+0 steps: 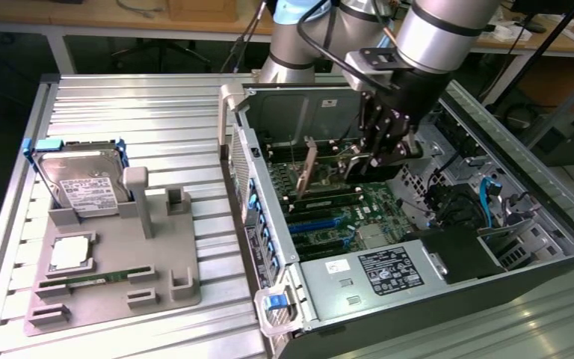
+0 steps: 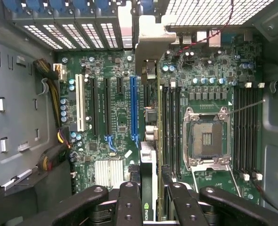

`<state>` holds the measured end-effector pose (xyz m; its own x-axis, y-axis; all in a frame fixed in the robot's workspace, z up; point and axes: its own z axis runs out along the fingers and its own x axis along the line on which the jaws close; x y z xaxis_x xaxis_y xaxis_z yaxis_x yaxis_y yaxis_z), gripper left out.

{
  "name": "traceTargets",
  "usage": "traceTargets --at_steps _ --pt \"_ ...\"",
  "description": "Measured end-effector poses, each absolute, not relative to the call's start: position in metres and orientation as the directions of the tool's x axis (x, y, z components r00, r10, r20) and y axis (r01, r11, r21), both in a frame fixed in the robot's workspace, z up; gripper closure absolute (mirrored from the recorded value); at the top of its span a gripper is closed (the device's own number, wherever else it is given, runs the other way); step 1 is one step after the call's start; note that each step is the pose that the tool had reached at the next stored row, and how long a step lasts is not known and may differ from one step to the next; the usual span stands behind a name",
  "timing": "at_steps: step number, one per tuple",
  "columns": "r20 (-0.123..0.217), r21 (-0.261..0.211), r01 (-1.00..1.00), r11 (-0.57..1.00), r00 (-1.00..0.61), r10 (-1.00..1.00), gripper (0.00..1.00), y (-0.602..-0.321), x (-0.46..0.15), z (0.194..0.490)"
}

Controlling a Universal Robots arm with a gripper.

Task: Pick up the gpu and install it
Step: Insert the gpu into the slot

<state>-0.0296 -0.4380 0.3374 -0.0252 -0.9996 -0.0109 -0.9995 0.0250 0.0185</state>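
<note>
You will find the gpu (image 1: 309,166) inside the open computer case (image 1: 526,187), standing on edge above the motherboard (image 1: 339,217), its metal bracket end facing the exterior view's left. In the wrist view the gpu (image 2: 148,188) shows edge-on as a thin card with a green logo, running down toward the expansion slots beside the blue slot (image 2: 134,110). The gripper (image 1: 372,158) is lowered into the case, and its black fingers (image 2: 129,207) sit on either side of the card's upper edge, pinching the gpu between them. From these views you cannot tell whether the card's lower edge has entered a slot. Further along the board in the wrist view, note the empty CPU socket (image 2: 207,136) with its metal frame, flanked by black memory slots (image 2: 245,127). A silver-grey power supply (image 1: 392,271) with a black, white-printed label lies in the case's near end in the exterior view. Outside the case, to the exterior view's left, the ribbed metal desk (image 1: 128,112) carries a grey fixture tray (image 1: 117,277); on it stands a silver hard drive (image 1: 86,187) with a white label, a processor (image 1: 71,253) lies flat, and a slim green memory stick (image 1: 98,279) rests nearer the front.
</note>
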Motion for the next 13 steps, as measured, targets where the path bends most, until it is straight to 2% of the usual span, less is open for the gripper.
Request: traceTargets --at_steps 13 --pt "-0.011 0.019 -1.000 0.025 -0.025 -1.000 0.73 -0.4367 -0.0358 0.3352"
